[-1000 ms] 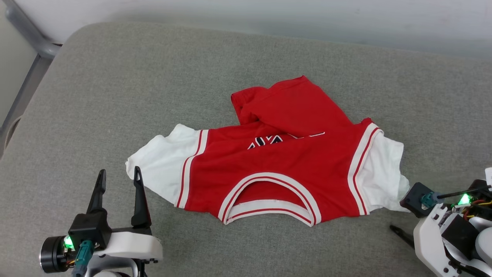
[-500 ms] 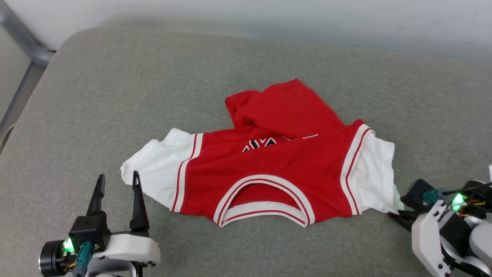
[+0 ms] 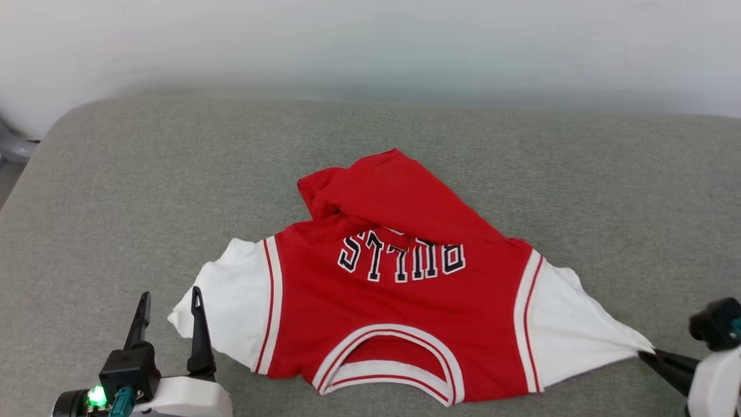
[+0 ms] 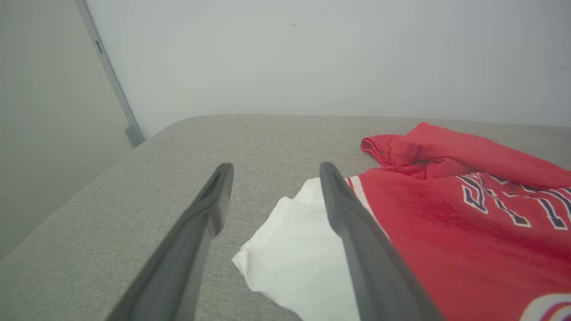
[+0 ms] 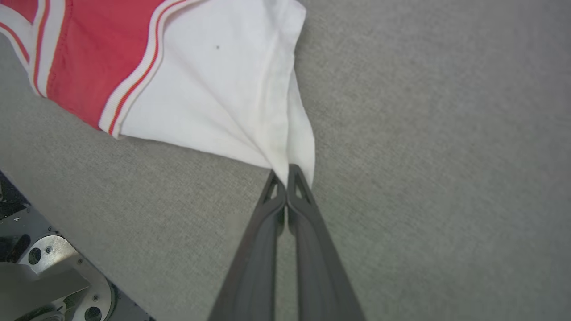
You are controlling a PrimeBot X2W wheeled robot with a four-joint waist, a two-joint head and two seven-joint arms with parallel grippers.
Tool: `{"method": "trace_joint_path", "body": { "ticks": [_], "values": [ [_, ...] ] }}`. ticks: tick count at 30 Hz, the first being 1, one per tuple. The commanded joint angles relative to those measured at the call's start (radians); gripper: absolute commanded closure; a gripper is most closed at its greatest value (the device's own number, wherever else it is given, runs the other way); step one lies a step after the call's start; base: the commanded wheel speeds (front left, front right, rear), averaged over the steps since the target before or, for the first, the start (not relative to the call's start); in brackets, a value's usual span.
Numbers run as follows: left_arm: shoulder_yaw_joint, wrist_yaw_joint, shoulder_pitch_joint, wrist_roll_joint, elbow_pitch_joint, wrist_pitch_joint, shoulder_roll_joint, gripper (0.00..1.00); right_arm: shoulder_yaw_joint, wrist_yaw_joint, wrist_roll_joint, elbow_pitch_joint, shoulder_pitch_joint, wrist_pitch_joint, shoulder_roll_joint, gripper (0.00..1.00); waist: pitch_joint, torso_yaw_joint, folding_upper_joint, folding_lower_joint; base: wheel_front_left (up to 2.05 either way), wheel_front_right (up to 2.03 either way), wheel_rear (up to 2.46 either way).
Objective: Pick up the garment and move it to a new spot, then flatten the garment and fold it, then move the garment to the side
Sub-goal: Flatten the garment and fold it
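Closest to the robot, the left gripper (image 3: 170, 294) stands with its two dark fingers spread wide and nothing between them, raised over the grey cushion (image 3: 116, 191) just beside the corner of the shirt's left sleeve (image 3: 231, 307); one finger overlaps the sleeve's edge in the head view, but whether it touches the cloth cannot be told. On the other side, the right gripper (image 5: 284, 171) has its fingers pressed together, pinching the outer corner of the right sleeve (image 3: 570, 330), and the white cloth is drawn out into a tight point with creases fanning back from the fingertips. The shirt (image 3: 399, 313) lies on the cushion between the two grippers, roughly in the middle, with its neckline (image 3: 388, 370) turned toward the robot and trimmed in white and red stripes. Both short sleeves are white and joined to the red body by striped bands. Past the neckline, black lettering (image 3: 399, 260) with white outlines runs across the chest, upside down from the robot's side. Farther still, the lower part of the shirt is folded over in a rumpled red flap. Behind the cushion's far edge rises a plain pale wall (image 3: 370, 40).
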Motion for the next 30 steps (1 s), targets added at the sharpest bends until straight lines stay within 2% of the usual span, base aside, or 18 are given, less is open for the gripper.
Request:
{"method": "trace_joint_path", "body": {
  "ticks": [1,9,12,13,14,15,16,25,30],
  "values": [
    [0.003,-0.005,0.011,0.004,-0.001,-0.003,0.002,0.0,-0.031,-0.001,0.005,0.013,0.037,0.001,0.001,1.0,0.0,-0.005,0.0,0.0,0.0,0.0,0.0],
    [0.003,-0.021,-0.008,0.022,0.016,-0.003,-0.006,0.0,-0.102,-0.001,0.001,0.144,0.152,0.043,0.06,1.0,0.016,0.005,0.0,0.0,0.0,0.0,0.0],
    [0.01,-0.023,-0.007,0.022,0.026,-0.003,-0.005,0.0,-0.121,-0.002,-0.002,0.186,0.166,0.017,0.097,1.0,0.011,0.006,0.0,0.0,0.0,0.0,0.0],
    [0.014,-0.024,-0.004,0.022,0.029,-0.003,-0.004,0.0,-0.13,-0.002,-0.008,0.192,0.166,0.002,0.107,0.93,0.007,0.003,0.0,0.0,0.0,0.0,0.0],
    [0.019,-0.024,0.002,0.022,0.032,-0.003,-0.003,0.0,-0.142,-0.002,-0.005,0.196,0.166,-0.017,0.122,0.58,0.001,0.0,0.0,0.0,0.0,0.0,0.0],
    [0.022,-0.025,0.007,0.022,0.035,-0.003,-0.002,0.0,-0.156,-0.002,-0.004,0.195,0.165,-0.038,0.133,0.06,-0.006,-0.003,0.0,0.0,0.0,0.0,0.0],
    [0.026,-0.026,0.013,0.022,0.038,-0.003,-0.001,0.0,-0.167,-0.001,-0.013,0.188,0.165,-0.058,0.14,0.0,-0.014,-0.006,0.0,0.0,0.0,0.0,0.0],
    [0.055,-0.032,0.035,0.021,0.052,-0.003,0.015,0.0,-0.307,-0.001,-0.085,0.077,0.21,-0.184,0.189,0.0,-0.06,-0.039,0.0,0.0,0.0,0.0,0.0],
    [0.06,-0.033,0.044,0.025,0.046,-0.003,0.017,0.0,-0.422,-0.001,-0.149,-0.041,0.232,-0.166,0.208,0.0,-0.073,-0.052,0.0,0.0,0.0,0.0,0.0]
  ]
}}
